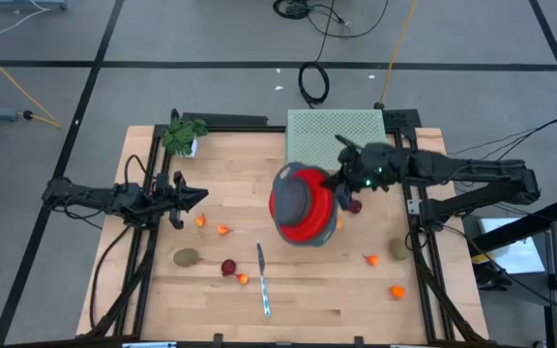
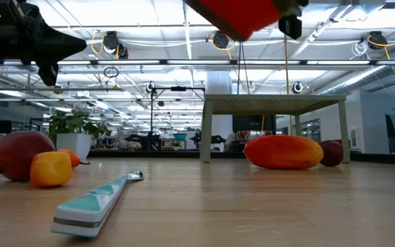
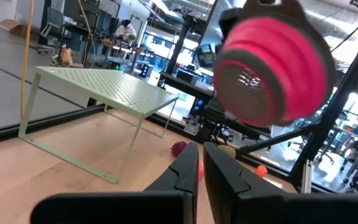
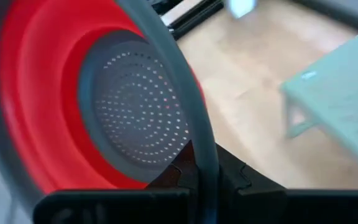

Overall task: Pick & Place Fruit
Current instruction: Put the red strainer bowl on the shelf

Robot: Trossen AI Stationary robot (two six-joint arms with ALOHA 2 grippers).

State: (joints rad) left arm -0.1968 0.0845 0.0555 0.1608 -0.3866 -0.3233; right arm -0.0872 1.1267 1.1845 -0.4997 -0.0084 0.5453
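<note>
While I hold the red colander [image 1: 303, 205] by its rim in the right gripper [image 1: 339, 184], jaws pinching it, it hangs tilted above mid-frame of the worktop [image 1: 307, 290]. Fruit lies scattered below: the dark red ball [image 1: 228, 267] and kiwi [image 1: 186, 256] lower left, nearer the left gripper [image 1: 199, 197], whose jaws are pressed together, empty. Only the low view shows the whole of the long orange-red piece [image 2: 283, 151] partly hidden under the colander.
</note>
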